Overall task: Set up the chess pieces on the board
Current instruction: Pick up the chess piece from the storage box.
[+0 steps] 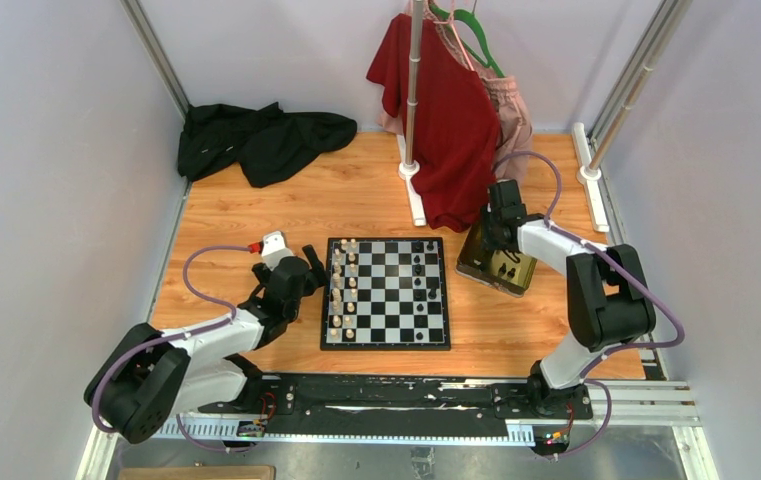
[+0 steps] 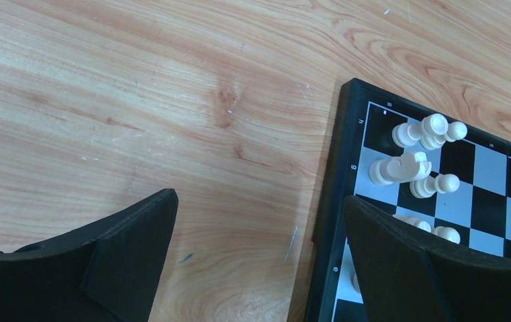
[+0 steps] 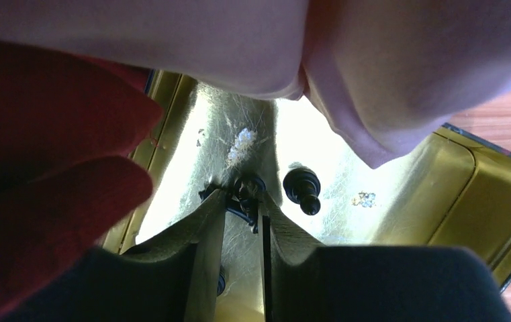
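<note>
The chessboard [image 1: 386,292] lies at the table's middle. Cream-white pieces [image 1: 343,285] fill its two left columns; a few black pieces [image 1: 424,275] stand on its right side. My left gripper [image 1: 308,268] is open and empty, low over the wood beside the board's left edge [image 2: 333,174]; white pieces [image 2: 419,151] show past its right finger. My right gripper [image 1: 496,232] is down inside the yellow-gold tray [image 1: 471,262], its jaws closing on a black piece [image 3: 247,191]. Another black piece [image 3: 303,189] lies just to the right in the tray [image 3: 481,201].
A clothes stand [image 1: 414,100] with a red shirt [image 1: 446,110] and a pink garment [image 3: 400,60] hangs right over the tray and my right wrist. A black cloth [image 1: 256,138] lies at the back left.
</note>
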`<state>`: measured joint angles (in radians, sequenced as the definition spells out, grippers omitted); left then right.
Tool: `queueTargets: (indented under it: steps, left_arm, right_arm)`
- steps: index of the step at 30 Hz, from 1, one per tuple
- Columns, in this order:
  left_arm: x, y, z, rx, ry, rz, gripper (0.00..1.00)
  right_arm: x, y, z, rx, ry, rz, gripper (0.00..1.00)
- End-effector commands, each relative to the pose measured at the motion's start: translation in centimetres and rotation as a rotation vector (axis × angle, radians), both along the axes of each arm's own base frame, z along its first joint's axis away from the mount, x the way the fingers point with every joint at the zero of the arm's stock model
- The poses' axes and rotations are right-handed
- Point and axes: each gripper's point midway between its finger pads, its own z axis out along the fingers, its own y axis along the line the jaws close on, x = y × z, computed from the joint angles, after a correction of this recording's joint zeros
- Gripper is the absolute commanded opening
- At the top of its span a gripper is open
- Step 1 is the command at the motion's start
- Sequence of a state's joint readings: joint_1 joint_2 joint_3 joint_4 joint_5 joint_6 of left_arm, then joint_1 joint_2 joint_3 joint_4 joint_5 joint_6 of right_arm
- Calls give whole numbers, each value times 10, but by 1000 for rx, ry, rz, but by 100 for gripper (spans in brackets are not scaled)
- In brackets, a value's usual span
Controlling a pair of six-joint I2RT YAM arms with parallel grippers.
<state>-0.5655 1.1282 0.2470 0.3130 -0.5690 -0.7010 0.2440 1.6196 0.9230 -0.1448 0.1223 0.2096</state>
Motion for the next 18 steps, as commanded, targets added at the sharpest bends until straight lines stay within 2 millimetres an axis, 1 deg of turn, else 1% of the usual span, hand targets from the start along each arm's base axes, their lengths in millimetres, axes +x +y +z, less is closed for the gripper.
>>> queueTargets:
  steps: [1,4,7,10,13,16,18]
  left_arm:
    - [11,-4,14,-5,-49,9,100]
    - [11,-4,14,-4,-49,9,100]
    - [11,-4,14,-5,-49,8,100]
    - [10,-4,14,-6,-50,8,100]
    - [9,-3,14,-8,-51,8,100]
    - [9,-3,15,-11,-54,7,100]
    - [9,-4,15,-14,-55,5,100]
  right_arm:
    - [11,-4,5,12,-20,-18,28]
    - [12,-4,6,10,-25,-18,27]
    - [12,-4,5,10,-24,-19,24]
    - [12,-4,4,8,-18,-20,18]
    - [10,-5,3,7,-14,-20,10]
    - [10,-6,7,1,-23,-24,3]
    - [10,-7,10,0,-32,-26,1]
